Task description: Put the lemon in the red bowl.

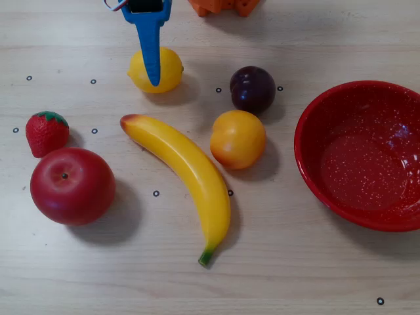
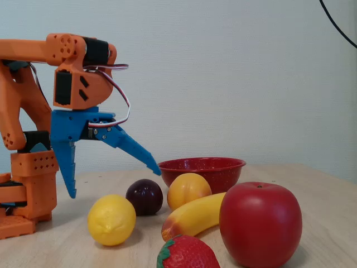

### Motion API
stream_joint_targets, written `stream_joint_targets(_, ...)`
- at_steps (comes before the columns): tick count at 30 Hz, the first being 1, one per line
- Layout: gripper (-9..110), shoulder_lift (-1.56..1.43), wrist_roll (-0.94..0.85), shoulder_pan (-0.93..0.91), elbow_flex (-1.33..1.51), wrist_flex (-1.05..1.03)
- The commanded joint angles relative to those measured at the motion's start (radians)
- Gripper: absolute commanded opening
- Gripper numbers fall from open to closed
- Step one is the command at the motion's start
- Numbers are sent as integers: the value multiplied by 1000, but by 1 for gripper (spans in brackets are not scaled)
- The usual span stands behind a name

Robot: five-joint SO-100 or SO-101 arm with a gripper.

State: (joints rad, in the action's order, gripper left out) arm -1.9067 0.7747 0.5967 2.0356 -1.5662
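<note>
the gripper [image 2: 114, 183] is hanging spread wide just above the lemon [image 2: 111, 220], which is sitting on the table [image 1: 275, 262], well apart from the red bowl [image 1: 315, 177].

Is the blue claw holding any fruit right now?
No, nothing is held. The gripper is wide open above the lemon, which sits on the table.
</note>
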Motion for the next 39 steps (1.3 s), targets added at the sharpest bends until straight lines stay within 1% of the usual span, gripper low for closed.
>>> stream_joint_targets(1, 59, -48, 34, 28, -8, 44)
stream_joint_targets(15, 65, -28, 61, 25, 100, 227)
stream_joint_targets(21, 66, 0, 71, 15, 115, 258)
stream_joint_targets(39, 66, 29, 84, 9, 232, 414)
